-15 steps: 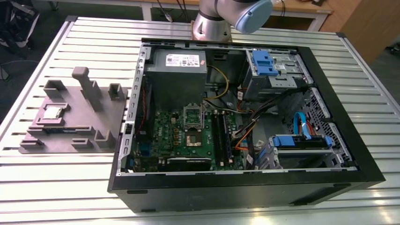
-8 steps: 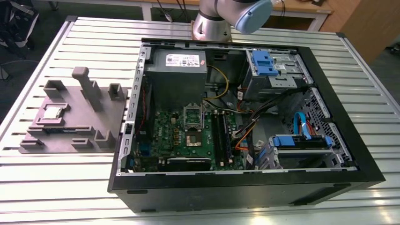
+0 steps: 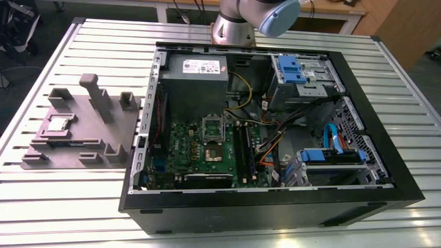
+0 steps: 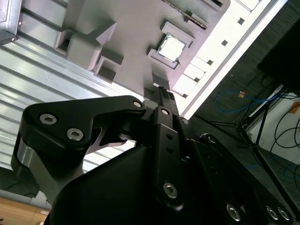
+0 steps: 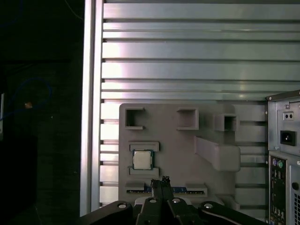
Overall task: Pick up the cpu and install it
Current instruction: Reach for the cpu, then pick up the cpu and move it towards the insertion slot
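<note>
Plainly, the cpu (image 5: 142, 160) lies flat in its recess on the grey fixture tray (image 5: 173, 136), which sits on the slatted surface (image 5: 187, 70) beside the computer case (image 3: 276, 206). The hand (image 5: 162, 182) hangs clear of it, seemingly pinched narrow and empty. A good grasp needs it opened, centred squarely, and gripping opposite edges.

table: ribbed aluminium (image 3: 55, 217) | behind: wooden furniture (image 3: 403, 26) | floor (image 4: 225, 70): dark, blue cable (image 4: 234, 101)

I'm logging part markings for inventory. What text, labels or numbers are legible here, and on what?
White label on the grey power supply box, exterior view: print too small to read.
cpu top, first wrist view: any marking too blurred to read.
No other readable text.
</note>
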`<move>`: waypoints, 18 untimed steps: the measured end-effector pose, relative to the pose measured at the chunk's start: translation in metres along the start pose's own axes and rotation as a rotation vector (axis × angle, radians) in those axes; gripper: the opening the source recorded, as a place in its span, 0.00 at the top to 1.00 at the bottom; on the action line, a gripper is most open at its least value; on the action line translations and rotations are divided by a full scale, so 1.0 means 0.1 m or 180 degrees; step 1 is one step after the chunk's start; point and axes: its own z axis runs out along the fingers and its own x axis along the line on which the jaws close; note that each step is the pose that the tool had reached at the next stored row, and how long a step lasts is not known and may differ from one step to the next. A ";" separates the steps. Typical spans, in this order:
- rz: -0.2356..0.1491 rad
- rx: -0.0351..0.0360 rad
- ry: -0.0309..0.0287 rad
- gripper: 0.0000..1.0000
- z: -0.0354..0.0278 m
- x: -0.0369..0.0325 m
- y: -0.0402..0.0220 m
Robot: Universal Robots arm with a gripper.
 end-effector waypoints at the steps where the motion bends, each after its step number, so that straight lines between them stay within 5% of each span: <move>1: 0.0000 0.0000 0.0000 0.90 0.001 0.017 0.000; 12: -0.0001 0.0000 0.0000 0.90 0.017 0.262 -0.003; 18: 0.0000 0.0000 0.0000 0.90 0.017 0.267 -0.002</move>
